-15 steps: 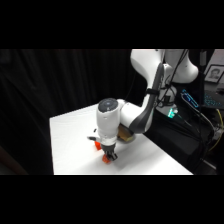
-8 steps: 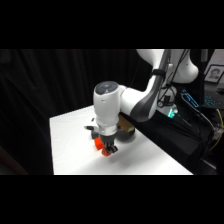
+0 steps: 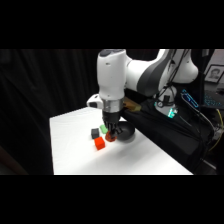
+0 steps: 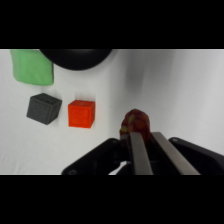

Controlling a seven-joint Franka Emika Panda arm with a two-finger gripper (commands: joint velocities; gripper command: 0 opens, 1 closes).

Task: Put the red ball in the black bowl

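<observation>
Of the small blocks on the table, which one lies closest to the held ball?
The red cube. It sits just beside the red ball in the gripper; the dark grey cube and green block lie farther off.

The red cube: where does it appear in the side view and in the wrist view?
Side view: the red cube lies left of the gripper, in front of the dark grey cube.
Wrist view: it is left of centre, right of the dark grey cube.
Shared landmark: the black bowl.
</observation>
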